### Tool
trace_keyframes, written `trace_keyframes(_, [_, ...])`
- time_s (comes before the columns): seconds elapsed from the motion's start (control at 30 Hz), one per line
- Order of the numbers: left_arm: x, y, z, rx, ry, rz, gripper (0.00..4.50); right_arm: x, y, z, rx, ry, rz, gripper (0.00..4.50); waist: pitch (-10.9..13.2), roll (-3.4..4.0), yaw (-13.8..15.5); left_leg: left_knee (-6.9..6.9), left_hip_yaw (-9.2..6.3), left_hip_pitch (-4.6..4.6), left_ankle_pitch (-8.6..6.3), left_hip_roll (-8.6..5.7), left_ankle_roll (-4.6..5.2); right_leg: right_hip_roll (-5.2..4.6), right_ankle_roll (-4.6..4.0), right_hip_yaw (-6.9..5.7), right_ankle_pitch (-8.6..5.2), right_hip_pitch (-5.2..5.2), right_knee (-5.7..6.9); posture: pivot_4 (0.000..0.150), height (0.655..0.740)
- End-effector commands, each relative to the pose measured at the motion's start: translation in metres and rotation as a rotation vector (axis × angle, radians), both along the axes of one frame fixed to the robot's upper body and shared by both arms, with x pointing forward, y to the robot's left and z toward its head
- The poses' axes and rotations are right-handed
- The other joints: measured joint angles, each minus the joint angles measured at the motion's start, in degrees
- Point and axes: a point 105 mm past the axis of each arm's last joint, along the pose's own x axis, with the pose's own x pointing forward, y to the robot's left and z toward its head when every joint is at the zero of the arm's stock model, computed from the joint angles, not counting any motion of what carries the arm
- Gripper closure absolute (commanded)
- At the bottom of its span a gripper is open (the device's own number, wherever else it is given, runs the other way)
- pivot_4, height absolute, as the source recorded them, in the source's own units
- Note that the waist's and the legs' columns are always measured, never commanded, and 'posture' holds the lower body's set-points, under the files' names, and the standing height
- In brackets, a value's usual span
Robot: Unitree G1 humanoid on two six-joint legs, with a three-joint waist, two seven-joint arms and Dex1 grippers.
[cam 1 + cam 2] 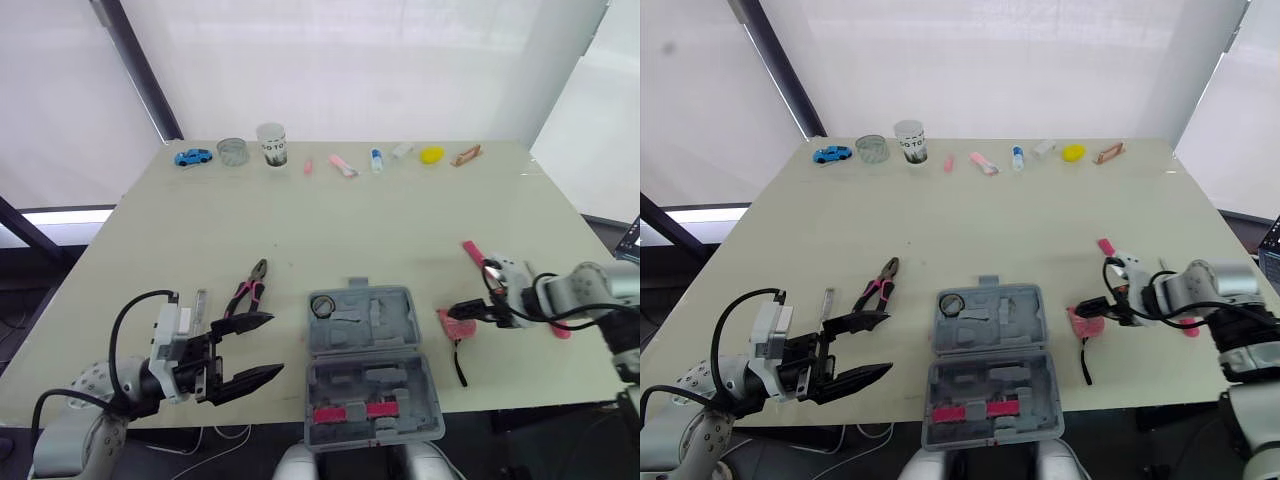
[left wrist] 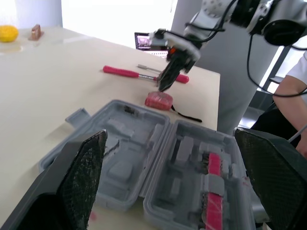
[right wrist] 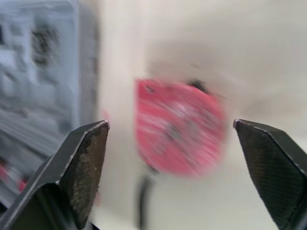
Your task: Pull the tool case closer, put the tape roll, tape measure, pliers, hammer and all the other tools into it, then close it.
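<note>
The right gripper [image 1: 463, 311], jaws wide open and empty, aligns over the red tape measure [image 3: 178, 127] near the table's near edge, apparently for grasping. The left gripper [image 1: 262, 347], wide open and empty, waits beside the open tool case [image 1: 365, 370].

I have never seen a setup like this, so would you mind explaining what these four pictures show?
This is a humanoid robot with two arms, each ending in a black two-fingered gripper. The two wide pictures come from a camera pair on its head, looking down over a pale table. The other two come from cameras on its wrists, looking along the fingers. Before it lies an open grey plastic tool case, with pink-handled pliers to its left and a red tape measure to its right. A red-handled tool lies further right, and small items such as a blue toy car line the far edge. The left gripper hangs open, holding nothing. The right gripper hovers open at the tape measure, not closed on it.
</note>
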Motion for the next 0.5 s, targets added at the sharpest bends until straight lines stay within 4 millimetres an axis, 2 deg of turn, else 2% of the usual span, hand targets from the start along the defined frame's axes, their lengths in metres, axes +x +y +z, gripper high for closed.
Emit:
trace_keyframes(0.03, [0.001,0.001,0.005,0.01,-0.031,-0.012,0.0,-0.015,0.021,0.034,0.033,-0.24,0.333,0.08,-0.01,-0.02,-0.21,-0.01,0.0,0.04,0.0,0.04,0.0,0.05,0.0,-0.01,0.0,0.01,0.0,0.15,0.74])
trace_keyframes(0.13, [0.002,0.0,0.005,0.011,-0.029,-0.017,0.0,-0.019,0.034,0.045,0.074,-0.535,0.535,0.08,-0.02,-0.04,-0.83,0.0,-0.01,0.11,0.0,0.12,0.0,0.15,-0.02,0.0,-0.01,0.02,0.03,0.15,0.74])
trace_keyframes(0.17, [0.002,-0.001,0.005,0.011,-0.028,-0.02,0.0,-0.024,0.037,0.043,0.087,-0.567,0.635,0.08,-0.02,-0.04,-0.84,0.02,0.01,0.12,0.0,0.12,0.0,0.15,0.0,0.0,-0.01,0.03,0.06,0.15,0.74])
trace_keyframes(0.33, [0.003,-0.006,0.007,0.013,-0.029,-0.045,0.0,-0.009,0.03,0.014,-0.118,-0.63,0.933,0.08,-0.01,-0.02,-1.15,0.12,0.1,0.16,0.0,0.1,0.0,0.1,0.0,0.03,0.01,0.03,0.11,0.15,0.74])
trace_keyframes(0.5, [0.002,-0.008,0.009,0.023,-0.03,-0.056,0.0,0.007,0.026,-0.001,-0.206,-0.627,1.095,0.08,0.02,0.02,-0.94,0.1,0.08,0.12,0.01,0.09,-0.01,0.1,-0.04,0.02,0.01,0.02,0.11,0.15,0.74])
